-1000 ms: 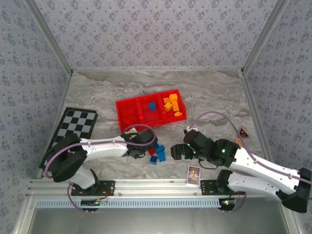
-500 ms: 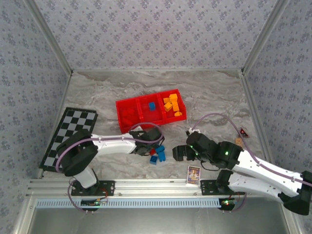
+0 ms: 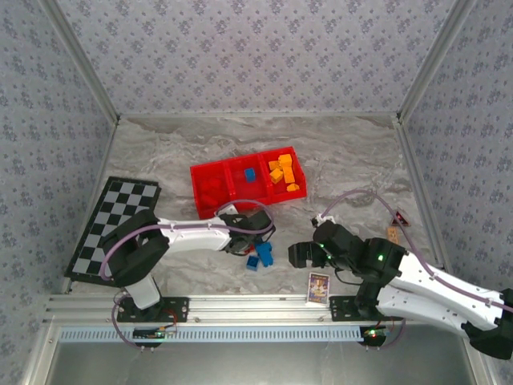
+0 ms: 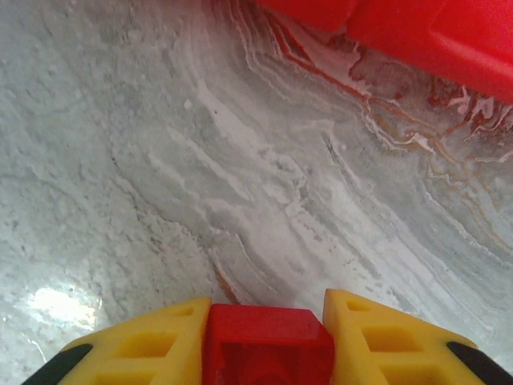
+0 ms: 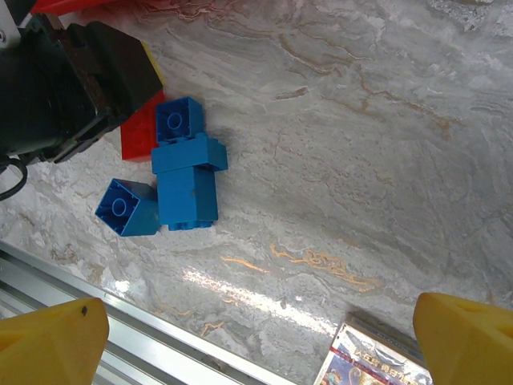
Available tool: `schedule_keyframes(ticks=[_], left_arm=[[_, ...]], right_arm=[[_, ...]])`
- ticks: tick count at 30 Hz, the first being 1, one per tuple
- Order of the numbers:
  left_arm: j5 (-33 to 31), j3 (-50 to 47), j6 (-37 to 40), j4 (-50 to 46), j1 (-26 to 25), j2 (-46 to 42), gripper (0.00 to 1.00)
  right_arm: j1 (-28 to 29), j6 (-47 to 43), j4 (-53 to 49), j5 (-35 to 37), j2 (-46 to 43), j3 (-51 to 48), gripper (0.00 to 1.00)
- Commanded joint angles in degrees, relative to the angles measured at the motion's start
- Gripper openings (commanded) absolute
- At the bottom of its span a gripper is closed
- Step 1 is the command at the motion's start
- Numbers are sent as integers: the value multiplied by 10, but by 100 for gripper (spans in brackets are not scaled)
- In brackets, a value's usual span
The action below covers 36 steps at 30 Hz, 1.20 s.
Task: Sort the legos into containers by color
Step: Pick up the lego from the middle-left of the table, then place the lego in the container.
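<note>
Desk surface with a grey marbled pattern is seen under both arms, and a checkered board is laid at its left edge. A red tray is set near the middle of the desk, slightly turned, and is split by two dividers into three compartments. The left compartment is filled with red bricks. A single blue brick is held in the middle compartment. Several orange-yellow bricks are piled in the right compartment.

Just in front of the tray, the left fingers are closed on a red brick, which is pinched between both yellow pads right above the desk. The right fingers are spread wide and nothing is gripped by them. Between the two arms, loose blue bricks are left on the desk, touching one another. A small picture card is placed at the near edge.
</note>
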Motion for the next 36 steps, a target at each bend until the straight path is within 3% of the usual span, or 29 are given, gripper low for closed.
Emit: schedule_keyframes(ticks=[1,10,18,23,29,36], left_arm=[[-36,18,28,-42,10,5,27],[-44,11,113,-66,42,-28,26],[-137,22,216,-105,60,-125,25],[-170,36,307,-95,113,-180,25],[-118,40,426,3,223,-187,23],[-37,81,451,49,300,-102,23]], right_arm=[[0,13,-17,10,-5,-3,100],[-1,14,-19,11,-5,0,100],[-3,2,-12,10,17,15,100],[-4,-7,1,8,43,25,100],[-4,-13,7,12,62,31,100],[-3,-11,-9,18,59,40,100]])
